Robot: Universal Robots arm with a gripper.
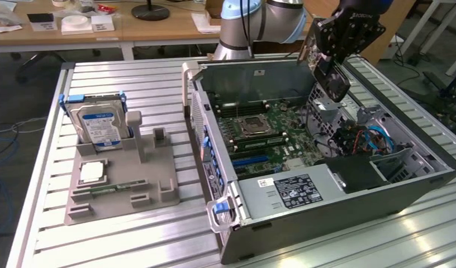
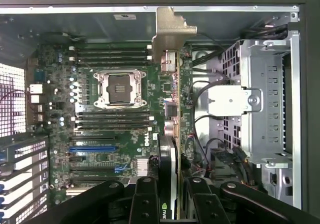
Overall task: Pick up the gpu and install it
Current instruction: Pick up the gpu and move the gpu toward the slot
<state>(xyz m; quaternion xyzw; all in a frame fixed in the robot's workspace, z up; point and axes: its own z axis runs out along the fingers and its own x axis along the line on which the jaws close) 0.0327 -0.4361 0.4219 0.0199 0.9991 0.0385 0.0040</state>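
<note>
The fingers (image 2: 145, 201) clamped the gpu (image 1: 331, 81) edge-on, its bracket (image 2: 170, 29) at the far end, held above the open case (image 1: 362, 206) and motherboard (image 2: 120, 129).

**gpu's up in the air, not seated**

The gpu (image 1: 331, 80) is clamped in the gripper (image 1: 327, 62) and lifted off everything; in the exterior view it hangs at roughly 1 o'clock over the open case (image 1: 407, 187), above the far corner; thin dark card, tilted, one flat face turned toward the camera. In the wrist view the gpu (image 2: 170, 101) is edge-on, a skinny strip running straight out from between the fingers (image 2: 145, 204); the pale beige metal bracket (image 2: 173, 26) caps the far end.
</note>
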